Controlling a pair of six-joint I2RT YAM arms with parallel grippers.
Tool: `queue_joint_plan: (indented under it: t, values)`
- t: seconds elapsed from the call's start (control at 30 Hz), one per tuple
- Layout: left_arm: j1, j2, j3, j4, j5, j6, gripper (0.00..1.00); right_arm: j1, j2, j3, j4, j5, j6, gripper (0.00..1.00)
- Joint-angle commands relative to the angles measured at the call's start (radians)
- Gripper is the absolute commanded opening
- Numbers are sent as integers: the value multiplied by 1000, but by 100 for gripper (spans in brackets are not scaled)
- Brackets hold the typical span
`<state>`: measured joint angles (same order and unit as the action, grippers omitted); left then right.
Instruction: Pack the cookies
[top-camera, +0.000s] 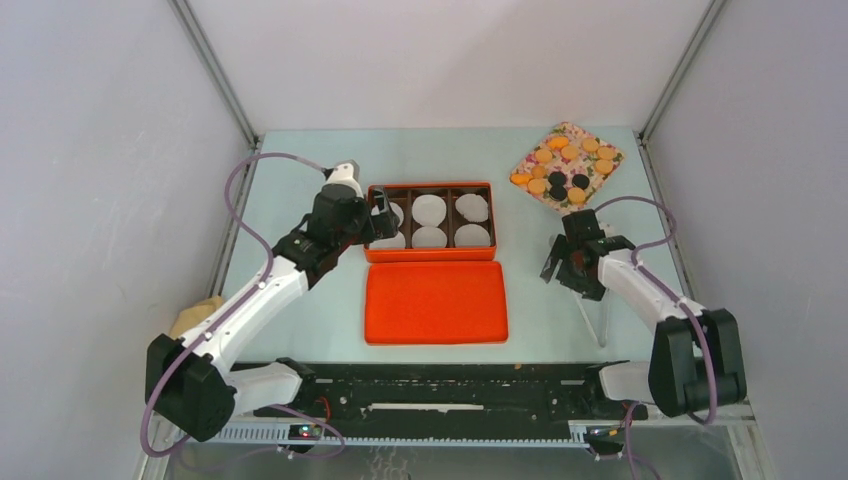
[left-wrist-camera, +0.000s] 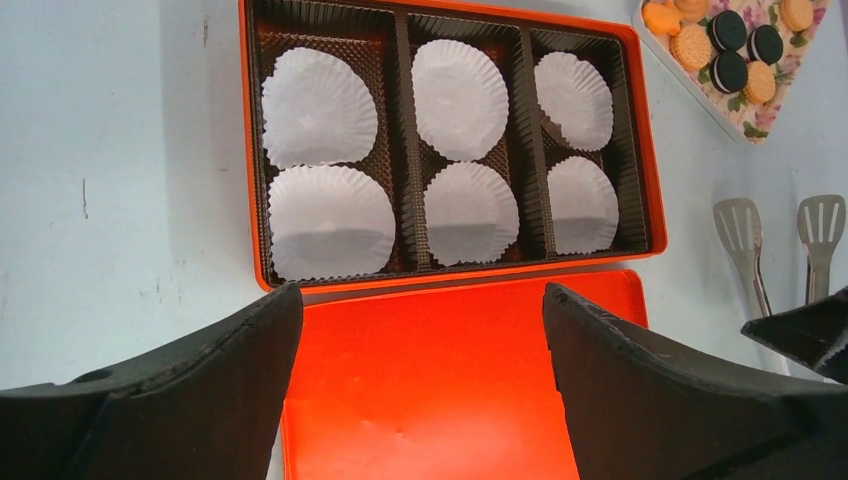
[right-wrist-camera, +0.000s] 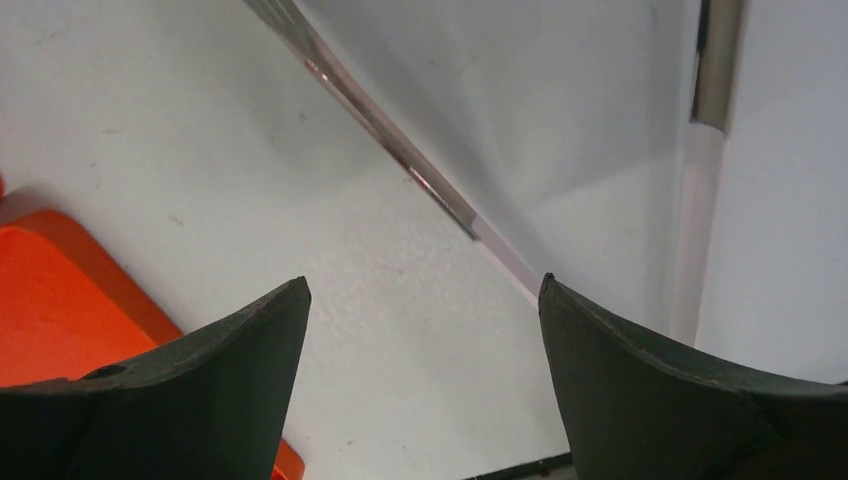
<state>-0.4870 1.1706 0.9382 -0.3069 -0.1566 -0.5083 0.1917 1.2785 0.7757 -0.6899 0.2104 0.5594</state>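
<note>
The cookies, several orange-golden and three dark ones, lie on a floral tray at the back right; they also show in the left wrist view. An orange box holds a brown three-column insert with several white paper liners and no cookies. My left gripper is open and empty at the box's left end; its wrist view looks over the box. My right gripper is open and empty right of the box, low above the metal tongs.
The orange lid lies flat in front of the box, also in the left wrist view. Metal tongs lie by my right gripper, heads toward the tray. A tan object sits at the left edge.
</note>
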Motion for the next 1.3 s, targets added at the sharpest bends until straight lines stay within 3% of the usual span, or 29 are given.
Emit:
queue_joint_plan:
  t: [0.0,0.43,0.7,0.87,1.27]
  values:
    - [-7,-8,-25,34,3,-13,94,-20,70,-9,88,-30,-20,91]
    - [-8,37,2,34,14,-9,93,-55,155,-8,170,-122,-51,66]
    - [-9,36,17,20,14,-11,93,-27,232,73,158,-94,-61,51]
    - [-9,29,18,11,5,-11,93,0,305,167,133,-90,-76,20]
    - [-9,43,23,2,-6,-8,93,101,515,467,66,-71,-155,3]
